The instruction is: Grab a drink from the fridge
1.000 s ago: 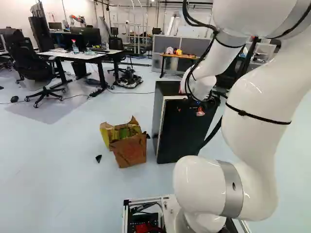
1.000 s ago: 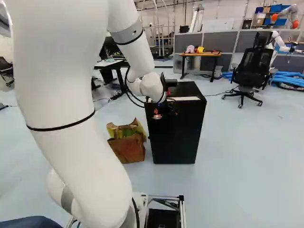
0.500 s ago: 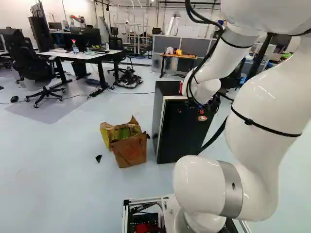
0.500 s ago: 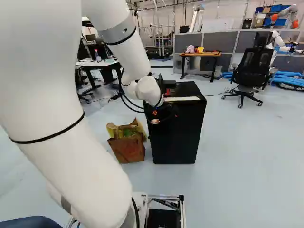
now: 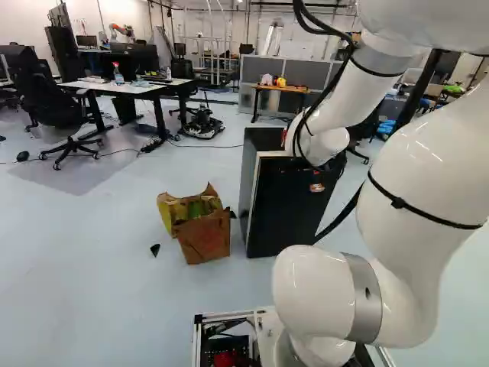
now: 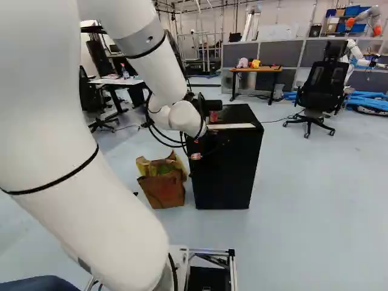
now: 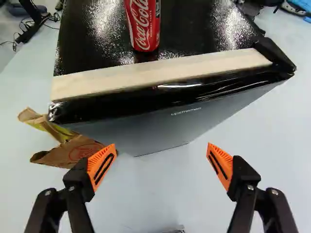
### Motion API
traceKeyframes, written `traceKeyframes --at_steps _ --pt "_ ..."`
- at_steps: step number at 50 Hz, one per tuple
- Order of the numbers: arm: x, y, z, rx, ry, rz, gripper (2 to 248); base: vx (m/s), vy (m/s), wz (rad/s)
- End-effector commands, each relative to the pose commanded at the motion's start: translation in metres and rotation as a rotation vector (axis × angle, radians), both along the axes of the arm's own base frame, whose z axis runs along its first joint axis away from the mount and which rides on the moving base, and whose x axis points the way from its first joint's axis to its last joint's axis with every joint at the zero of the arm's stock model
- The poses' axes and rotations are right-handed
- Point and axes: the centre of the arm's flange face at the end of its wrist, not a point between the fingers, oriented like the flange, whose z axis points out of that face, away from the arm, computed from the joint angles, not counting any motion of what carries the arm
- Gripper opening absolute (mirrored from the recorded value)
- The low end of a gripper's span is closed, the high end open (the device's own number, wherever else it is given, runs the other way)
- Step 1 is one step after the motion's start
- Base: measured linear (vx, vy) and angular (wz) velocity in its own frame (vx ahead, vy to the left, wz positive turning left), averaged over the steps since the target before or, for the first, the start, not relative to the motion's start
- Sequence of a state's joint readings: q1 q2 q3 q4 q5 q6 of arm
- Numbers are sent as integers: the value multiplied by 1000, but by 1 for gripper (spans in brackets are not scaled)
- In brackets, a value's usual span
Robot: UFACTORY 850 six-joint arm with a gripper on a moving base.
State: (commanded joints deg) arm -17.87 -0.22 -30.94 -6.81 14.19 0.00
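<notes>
Red against black, a drink can (image 7: 145,29) is seen standing upright on the glossy top of a fridge (image 6: 224,170), just behind the pale strip (image 7: 160,70) fixed along its front edge. The can is placed ahead of the jaws, beyond that strip and clear of their reach. The jaws are released, spread wide apart, with their orange pads (image 7: 95,162) seen facing one another over the floor (image 7: 155,194) in front of the fridge.

Compared with the frames of a second and half a second earlier, the white arm (image 6: 91,182) is drawn back a little toward the base (image 6: 209,278), its wrist end carried slightly higher. At the left of the right base view, more of a white desk (image 6: 112,80) and a dark office chair (image 6: 88,94) is uncovered by the shift.

The base is held at the same spot. The fridge is unmoved, as is the crumpled brown paper bag (image 5: 202,233), which is found on the floor just beside it, on its left side in both base views.
</notes>
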Motion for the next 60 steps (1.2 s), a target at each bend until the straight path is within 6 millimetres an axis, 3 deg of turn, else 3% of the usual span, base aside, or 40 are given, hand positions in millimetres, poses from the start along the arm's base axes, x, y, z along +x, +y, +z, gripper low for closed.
traceKeyframes --at_steps 60 --pt "19 1 23 -70 -306 40 247 0 0 0"
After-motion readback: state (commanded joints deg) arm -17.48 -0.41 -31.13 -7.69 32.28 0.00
